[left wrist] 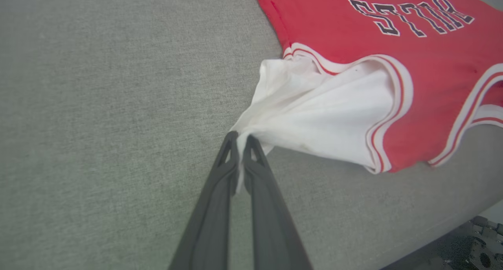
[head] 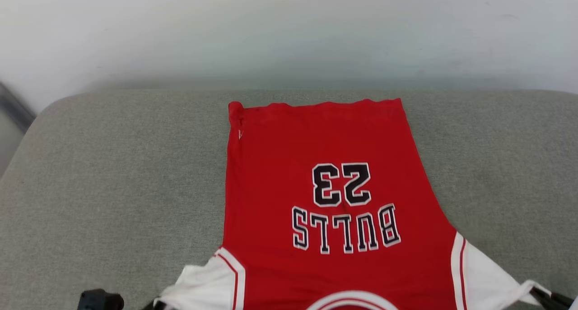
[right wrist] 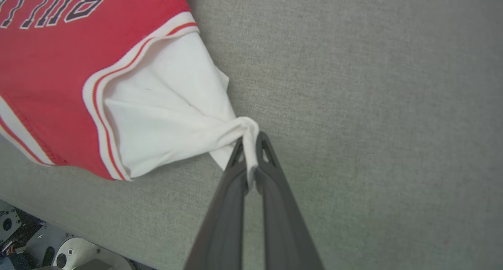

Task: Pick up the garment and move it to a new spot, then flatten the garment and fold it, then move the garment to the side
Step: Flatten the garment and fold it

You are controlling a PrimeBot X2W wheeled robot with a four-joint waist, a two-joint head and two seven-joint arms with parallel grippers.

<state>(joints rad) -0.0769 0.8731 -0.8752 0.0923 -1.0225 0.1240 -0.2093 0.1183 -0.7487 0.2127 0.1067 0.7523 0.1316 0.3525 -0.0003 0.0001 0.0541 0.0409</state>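
Head view: a grey fabric surface [head: 113, 188] spreads across the lower part, with a pale wall [head: 289, 30] behind it. The garment [head: 334, 174], a bright red jersey, lies flat and face up on the grey surface, a little right of its middle. Its hem is at the far end and its neck opening is at the bottom edge of the view. Dark, white-edged lettering reads "23" and "BULLS", upside down from here. A white left sleeve [head: 203, 285] fans out at the lower left and a white right sleeve [head: 485, 274] at the lower right. Each joins the red body along red-and-white striped trim.

Left wrist view: the left gripper [left wrist: 240, 138] has its two long dark fingers pressed together on a pinch of the left sleeve's cloth, which is drawn to a taut point at the fingertips. The red body lies to the upper right.

Right wrist view: the red body lies at the upper left. The right sleeve narrows into a twisted bunch, and the right gripper [right wrist: 250, 140] is clamped on it, white cloth squeezed between its fingers.
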